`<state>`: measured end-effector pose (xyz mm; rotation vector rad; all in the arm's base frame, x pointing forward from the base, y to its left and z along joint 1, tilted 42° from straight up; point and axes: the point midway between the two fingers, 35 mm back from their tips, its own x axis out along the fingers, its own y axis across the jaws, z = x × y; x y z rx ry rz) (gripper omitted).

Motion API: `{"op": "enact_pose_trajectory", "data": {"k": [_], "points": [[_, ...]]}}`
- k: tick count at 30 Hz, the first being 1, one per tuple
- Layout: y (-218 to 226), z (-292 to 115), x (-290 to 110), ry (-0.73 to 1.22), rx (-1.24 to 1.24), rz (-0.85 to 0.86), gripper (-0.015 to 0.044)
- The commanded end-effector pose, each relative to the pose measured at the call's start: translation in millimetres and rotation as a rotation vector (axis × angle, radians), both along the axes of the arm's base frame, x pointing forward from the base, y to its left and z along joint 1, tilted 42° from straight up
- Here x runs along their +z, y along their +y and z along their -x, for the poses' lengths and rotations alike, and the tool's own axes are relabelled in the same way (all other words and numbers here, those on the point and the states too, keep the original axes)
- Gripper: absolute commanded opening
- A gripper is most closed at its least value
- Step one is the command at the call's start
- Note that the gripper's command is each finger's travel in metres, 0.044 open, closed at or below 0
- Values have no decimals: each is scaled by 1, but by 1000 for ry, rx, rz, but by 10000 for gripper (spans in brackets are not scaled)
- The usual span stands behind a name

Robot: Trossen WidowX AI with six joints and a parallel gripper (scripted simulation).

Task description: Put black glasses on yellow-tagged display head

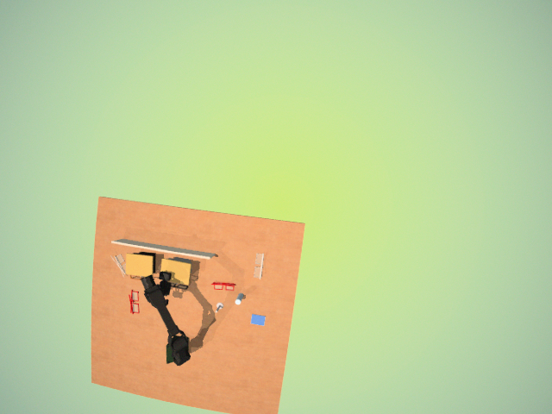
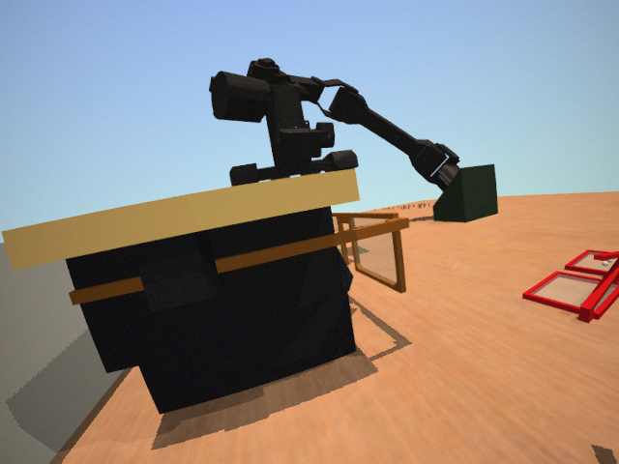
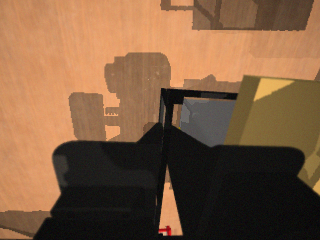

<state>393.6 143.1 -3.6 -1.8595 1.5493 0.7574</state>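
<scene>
Gripper [image 3: 165, 165] clamped on the black glasses [image 3: 200, 96], frame projecting toward frame centre, beside a yellow-topped head [image 3: 280, 120] at right.
Arm [image 1: 166, 314] reaches up-frame from its base.

On your counter [image 1: 249, 365] you have two red glasses [image 1: 222, 285] [image 1: 134, 301], a blue square [image 1: 258, 319], a small white cylinder [image 1: 239, 298], pale glasses [image 1: 259, 265], and a long grey board [image 1: 163, 248].
</scene>
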Motion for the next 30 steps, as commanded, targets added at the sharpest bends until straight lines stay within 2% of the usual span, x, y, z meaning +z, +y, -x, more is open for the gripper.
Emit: {"op": "enact_pose_trajectory", "data": {"k": [1,30], "points": [[-1,0,-1,1,5,6,0],[-4,-1,-4,1,5,6,0]]}}
